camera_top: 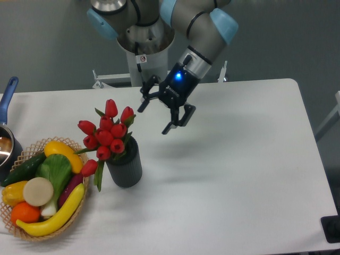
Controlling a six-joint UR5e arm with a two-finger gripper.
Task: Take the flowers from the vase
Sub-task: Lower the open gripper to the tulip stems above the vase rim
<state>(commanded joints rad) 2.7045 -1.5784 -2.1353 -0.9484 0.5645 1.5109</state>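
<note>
Spread wide and holding nothing, the end effector [154, 118] hangs above the bench [228, 159], tilted down and to the left, with a blue light glowing on its body. Its two black fingers [171, 125] stand well apart, pointing toward the flowers [106, 133].

Those flowers, a bunch of red tulip buds with green leaves, stand in the vase [125, 164], a dark ribbed cup on the bench to the lower left of the end effector. One bud droops over the vase's left side, close to the basket [32, 236]. The end effector is near the top of the bunch but apart from it; whether it sits level with the buds or higher is hard to judge from this angle.

The woven basket, just beside the vase on the left, holds a banana, a cucumber, an orange and other produce. At the far left edge, a pot [6, 139] with a blue handle is partly cut off.
</note>
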